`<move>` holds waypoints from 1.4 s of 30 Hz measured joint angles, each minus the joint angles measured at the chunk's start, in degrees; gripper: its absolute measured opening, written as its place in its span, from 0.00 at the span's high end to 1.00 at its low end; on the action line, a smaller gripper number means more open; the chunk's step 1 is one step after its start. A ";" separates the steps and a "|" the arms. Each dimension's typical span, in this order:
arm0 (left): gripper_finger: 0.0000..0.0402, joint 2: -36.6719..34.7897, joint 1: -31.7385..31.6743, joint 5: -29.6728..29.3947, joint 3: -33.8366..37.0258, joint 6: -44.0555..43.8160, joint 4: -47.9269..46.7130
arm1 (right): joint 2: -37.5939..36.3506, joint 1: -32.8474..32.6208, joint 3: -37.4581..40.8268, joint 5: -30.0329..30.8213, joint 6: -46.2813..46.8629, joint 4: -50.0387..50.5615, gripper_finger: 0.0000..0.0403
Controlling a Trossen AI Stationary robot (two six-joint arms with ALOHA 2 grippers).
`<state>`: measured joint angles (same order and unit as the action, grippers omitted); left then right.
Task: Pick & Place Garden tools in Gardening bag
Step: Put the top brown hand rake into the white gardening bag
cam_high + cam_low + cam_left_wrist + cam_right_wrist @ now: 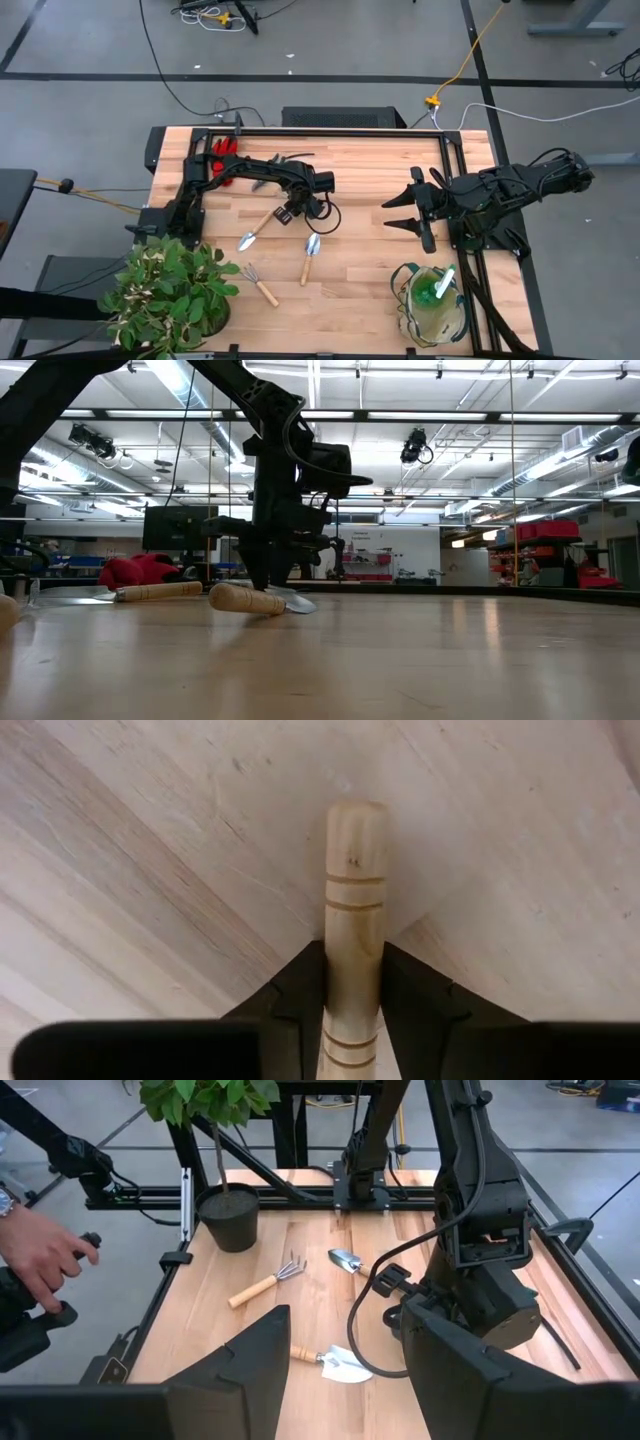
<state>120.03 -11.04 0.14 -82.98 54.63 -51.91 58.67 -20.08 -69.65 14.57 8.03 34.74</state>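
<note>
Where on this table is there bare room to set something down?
Bare wood lies between the left gripper and right gripper, and between the trowel and the gardening bag. It is crowded near the potted plant, small rake and second trowel.

smooth wooden trowel handle (352, 920), matt wood table (150, 870).

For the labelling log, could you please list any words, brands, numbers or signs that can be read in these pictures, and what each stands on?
Readable text: none in any view.
Wooden handle between the left gripper fingers: only turned grooves, no lettering.
Gardening bag, trowels and rake on the table: no print visible from above.
Red bins and shelving in the room behind: any labels are too small to read.
</note>
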 joint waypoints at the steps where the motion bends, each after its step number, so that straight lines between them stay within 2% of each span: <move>1: 0.77 0.00 0.01 0.00 0.00 0.00 -0.01 | 0.00 0.00 0.00 0.00 0.00 0.00 0.52; 13: 0.78 0.00 0.01 0.04 -0.01 -0.02 -0.04 | 0.00 0.00 0.00 0.00 0.01 -0.02 0.52; 18: 0.79 0.43 0.03 0.57 -2.41 -1.51 -2.39 | 0.00 0.00 0.00 0.00 0.01 -0.04 0.52; 42: 0.80 0.08 0.41 3.22 -25.57 -10.65 -15.30 | -0.60 0.00 0.00 0.00 -1.23 -2.80 0.52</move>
<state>120.11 -10.63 3.36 -108.55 43.98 -67.20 58.07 -20.08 -69.65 14.57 6.81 31.94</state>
